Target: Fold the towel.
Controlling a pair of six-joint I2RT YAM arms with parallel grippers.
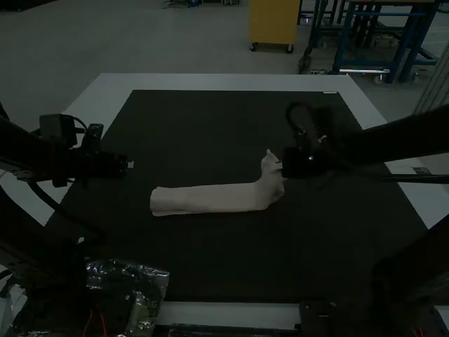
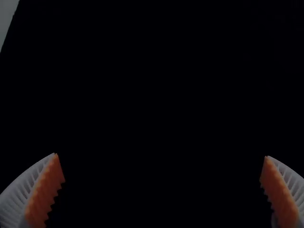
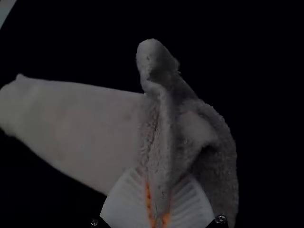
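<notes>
On the dark table, my right claw pinches the bunched end of the towel. Beyond the towel's flat end, my left claw is wide open, empty. A hard tug could twist the towel.

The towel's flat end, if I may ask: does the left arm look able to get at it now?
Probably yes: the left tool is open near that end of the towel, with nothing between, while the right tool grips the bunched end.
</notes>
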